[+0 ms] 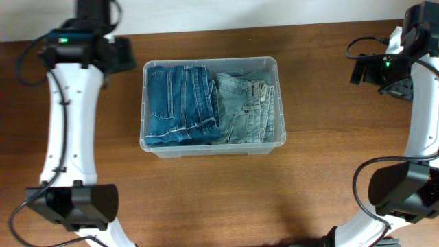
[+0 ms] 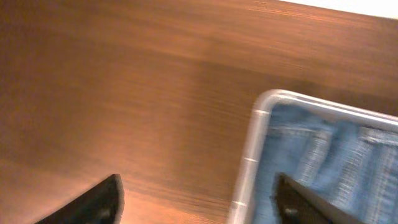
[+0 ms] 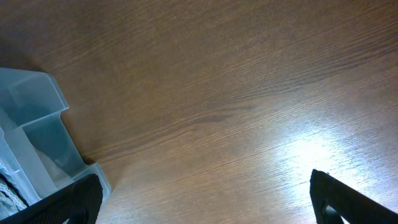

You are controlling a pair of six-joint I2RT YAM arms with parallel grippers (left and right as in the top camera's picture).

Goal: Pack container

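The clear plastic container [image 1: 145, 68] stands on the wooden table at centre. Inside lie a darker folded pair of jeans [image 1: 178, 103] on the left and a lighter pair [image 1: 247, 106] on the right. My left gripper [image 2: 199, 202] is open and empty, held high at the back left; its view shows a container corner [image 2: 261, 102] with denim [image 2: 323, 155] inside. My right gripper [image 3: 205, 202] is open and empty at the far right; its view shows a container corner [image 3: 43, 118] at the left edge. In the overhead view both grippers are visible.
The left arm [image 1: 68, 123] runs down the left side and the right arm [image 1: 418, 123] down the right side. Bare brown wood [image 1: 219, 199] lies around the container. The table's back edge [image 1: 274, 24] meets a pale wall.
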